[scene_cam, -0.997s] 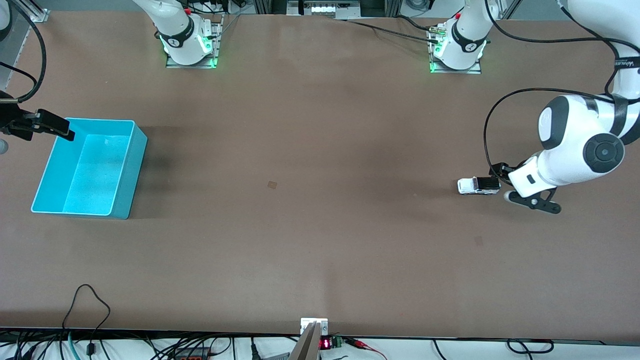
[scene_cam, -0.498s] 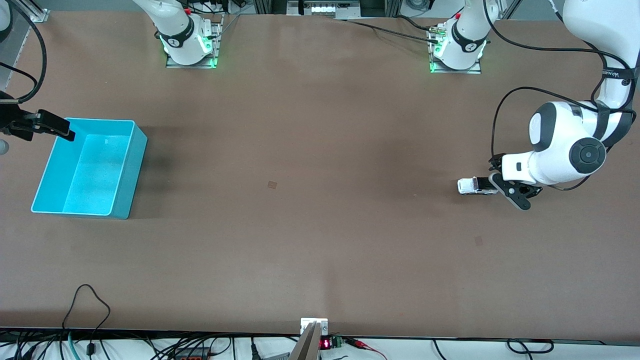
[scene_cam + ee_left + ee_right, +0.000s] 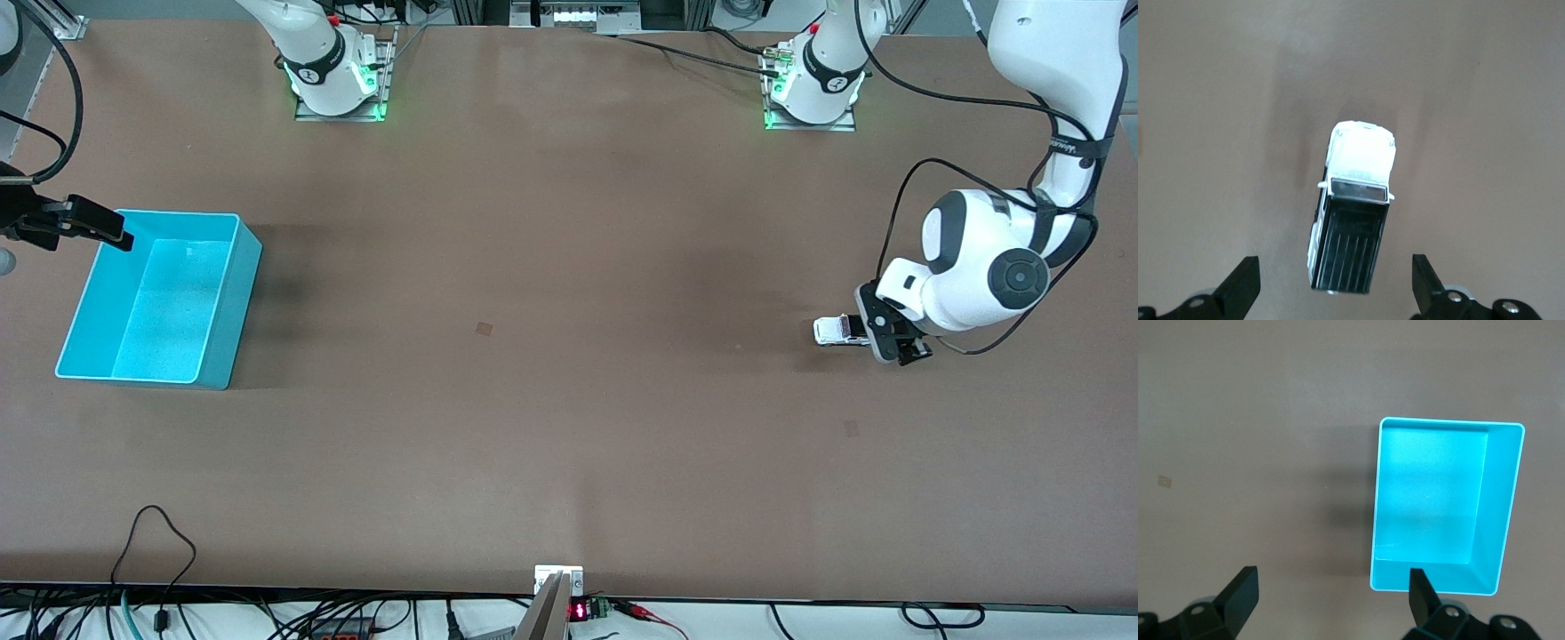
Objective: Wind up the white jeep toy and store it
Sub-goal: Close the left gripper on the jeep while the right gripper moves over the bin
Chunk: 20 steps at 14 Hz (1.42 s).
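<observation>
Brown table (image 3: 569,400) — white jeep toy (image 3: 834,331) lengthwise, nose toward the right arm's end — left claw (image 3: 880,331) spread over it.

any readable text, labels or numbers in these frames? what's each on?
Nothing reads for sure.
Left arm: a small black band label, too small to read.
Red display at the table edge nearest the front camera: lit digits, too blurred to read.
White jeep toy under the open left gripper: no lettering.
Turquoise bin below the open right gripper: no markings.
</observation>
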{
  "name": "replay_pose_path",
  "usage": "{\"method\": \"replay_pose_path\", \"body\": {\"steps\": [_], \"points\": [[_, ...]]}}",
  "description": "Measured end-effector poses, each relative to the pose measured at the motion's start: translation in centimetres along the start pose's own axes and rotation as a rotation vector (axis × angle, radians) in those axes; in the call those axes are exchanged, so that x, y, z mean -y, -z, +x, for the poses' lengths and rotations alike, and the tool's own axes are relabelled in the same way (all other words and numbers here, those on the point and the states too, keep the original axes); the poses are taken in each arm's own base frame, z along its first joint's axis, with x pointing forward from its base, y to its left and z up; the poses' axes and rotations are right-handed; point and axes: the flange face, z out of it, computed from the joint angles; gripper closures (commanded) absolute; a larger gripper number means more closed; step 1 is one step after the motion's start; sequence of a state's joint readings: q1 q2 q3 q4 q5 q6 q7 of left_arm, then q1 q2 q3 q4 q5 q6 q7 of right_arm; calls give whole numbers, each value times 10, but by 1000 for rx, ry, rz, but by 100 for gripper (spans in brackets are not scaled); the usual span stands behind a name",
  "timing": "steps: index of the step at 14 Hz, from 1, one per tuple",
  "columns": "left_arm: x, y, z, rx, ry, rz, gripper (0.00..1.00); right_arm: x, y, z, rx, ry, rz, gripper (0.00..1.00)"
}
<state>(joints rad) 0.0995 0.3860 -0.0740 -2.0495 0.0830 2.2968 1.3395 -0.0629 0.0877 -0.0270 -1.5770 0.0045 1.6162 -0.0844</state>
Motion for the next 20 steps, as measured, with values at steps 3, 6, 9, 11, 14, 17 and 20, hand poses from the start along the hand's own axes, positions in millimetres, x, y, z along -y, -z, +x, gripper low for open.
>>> {"method": "replay_pose_path", "body": {"steps": [3,6,9,11,14,17,20], "points": [[0,-7,-1,-3,-98,5,0,0,0,0,0,0,0,0],[0,-15,-12,-8,-165,8,0,0,0,0,1,0,0,0],[-2,-23,-16,-12,-213,24,0,0,-1,1,2,0,0,0],[-4,-29,-20,-13,-214,17,0,0,-3,2,6,0,0,0],[-7,-34,-21,-34,-191,6,0,0,-10,5,18,0,1,0],[-11,-38,-20,-54,-173,-6,0,0,-14,6,25,0,1,0],[-11,-39,-20,-56,-172,-6,0,0,-16,7,27,0,2,0]]}}
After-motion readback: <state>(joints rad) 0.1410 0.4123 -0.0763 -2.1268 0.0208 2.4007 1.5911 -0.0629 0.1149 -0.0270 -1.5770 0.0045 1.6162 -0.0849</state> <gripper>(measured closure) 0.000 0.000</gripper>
